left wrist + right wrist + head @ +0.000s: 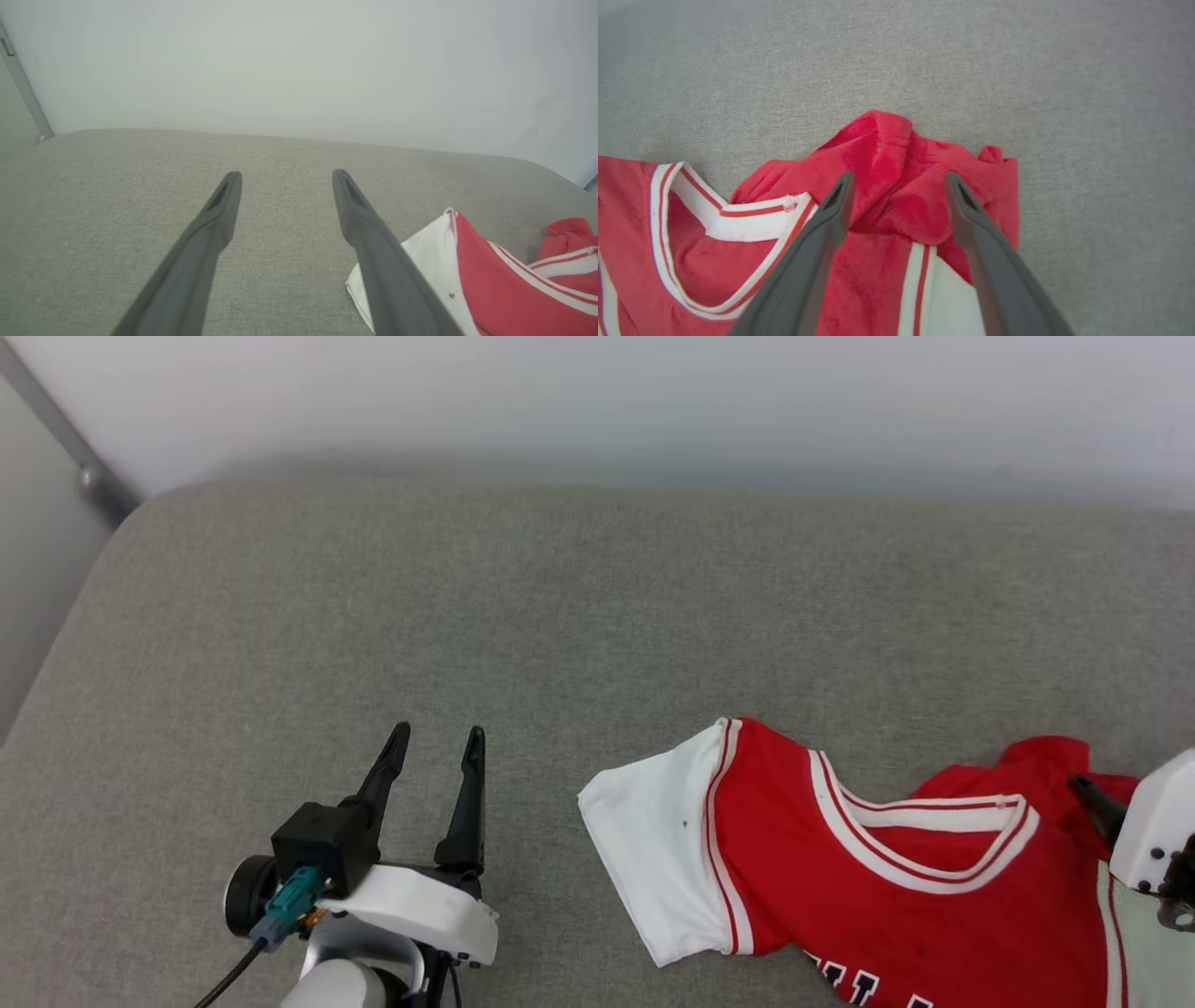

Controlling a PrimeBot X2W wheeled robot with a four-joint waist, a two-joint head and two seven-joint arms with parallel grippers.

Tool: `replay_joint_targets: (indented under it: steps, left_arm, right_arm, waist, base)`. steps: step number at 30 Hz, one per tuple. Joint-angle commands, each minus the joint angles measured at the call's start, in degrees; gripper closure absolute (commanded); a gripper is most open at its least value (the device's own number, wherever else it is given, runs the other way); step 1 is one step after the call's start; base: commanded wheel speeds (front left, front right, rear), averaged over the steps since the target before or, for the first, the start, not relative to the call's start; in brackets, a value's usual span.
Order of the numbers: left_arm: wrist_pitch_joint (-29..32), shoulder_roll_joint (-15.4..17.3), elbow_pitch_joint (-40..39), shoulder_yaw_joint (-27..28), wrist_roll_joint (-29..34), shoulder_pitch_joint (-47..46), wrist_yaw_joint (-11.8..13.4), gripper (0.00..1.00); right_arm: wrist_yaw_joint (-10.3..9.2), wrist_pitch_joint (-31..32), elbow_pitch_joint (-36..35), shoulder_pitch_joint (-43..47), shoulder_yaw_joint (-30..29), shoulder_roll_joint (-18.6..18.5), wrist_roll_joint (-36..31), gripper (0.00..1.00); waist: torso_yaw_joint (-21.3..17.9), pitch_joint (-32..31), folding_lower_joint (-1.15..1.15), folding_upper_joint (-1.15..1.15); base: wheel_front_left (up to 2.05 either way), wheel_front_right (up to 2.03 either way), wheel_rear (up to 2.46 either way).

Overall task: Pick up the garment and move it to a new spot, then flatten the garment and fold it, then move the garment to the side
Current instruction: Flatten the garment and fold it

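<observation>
Your right claw hangs spread over the shirt's bunched red shoulder; left claw spread, idle; pick-up step, I judge; next, lower and pinch that bunch.

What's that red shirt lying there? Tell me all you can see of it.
The garment is a red jersey of soft knit-looking fabric, with a white short sleeve, a red-and-white striped V-collar and part of black-and-white lettering. It lies rumpled, front up, on the grey cushion. The right gripper, jaws open, is over its bunched shoulder; contact is unclear.
</observation>
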Motion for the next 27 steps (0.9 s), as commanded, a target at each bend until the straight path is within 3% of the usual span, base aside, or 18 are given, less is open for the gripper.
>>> replay_joint_targets:
  steps: [1, 8, 9, 10, 11, 15, 27]
  left_arm:
    - [-0.6, -0.4, 0.2, -0.1, 0.5, -1.3, -0.3, 0.00]
    - [-1.9, -1.6, 1.9, -0.5, 0.5, -3.5, -1.3, 0.00]
    - [-2.0, -1.7, 2.2, -0.5, 0.5, -3.7, -1.4, 0.00]
    - [-2.1, -1.8, 2.4, -0.5, 0.4, -3.7, -1.5, 0.00]
    - [-2.2, -1.8, 2.6, -0.5, 0.4, -3.9, -1.5, 0.00]
    - [-2.5, -1.9, 3.6, -0.5, 0.3, -4.4, -1.8, 0.00]
    - [-3.0, -2.6, 4.6, -1.3, 0.4, -5.6, -2.5, 0.00]
  right_arm:
    - [-0.03, 2.2, 1.4, -2.0, 0.1, -0.3, -0.6, 0.00]
    - [-0.02, 11.6, 7.7, -6.8, -0.5, 1.1, -1.9, 0.00]
    - [-0.02, 13.4, 8.8, -6.7, -0.5, 1.5, -2.0, 0.27]
    - [-0.02, 14.5, 9.6, -6.6, -0.8, 2.3, -1.6, 0.75]
    - [-0.02, 15.5, 10.0, -6.6, -0.7, 2.8, -1.6, 1.00]
    - [-0.01, 15.5, 8.9, -8.0, -0.1, 2.4, -1.2, 1.00]
    - [-0.02, 3.3, 2.7, -18.8, 11.8, -0.9, 0.7, 1.00]
  waist:
    - [2.4, 3.0, 0.00, 0.00]
    - [4.0, 6.3, 0.00, 0.00]
    - [4.1, 6.4, 0.00, 0.00]
    - [4.0, 6.6, 0.00, 0.00]
    - [4.0, 6.7, 0.00, 0.00]
    - [3.8, 6.7, 0.00, 0.00]
    - [4.3, 6.7, 0.00, 0.00]
  base:
    - [0.00, 0.00, 0.00]
    - [0.00, 0.00, 0.00]
    - [0.00, 0.00, 0.00]
    - [0.00, 0.00, 0.00]
    - [0.00, 0.00, 0.00]
    - [0.00, 0.00, 0.00]
    - [0.00, 0.00, 0.00]
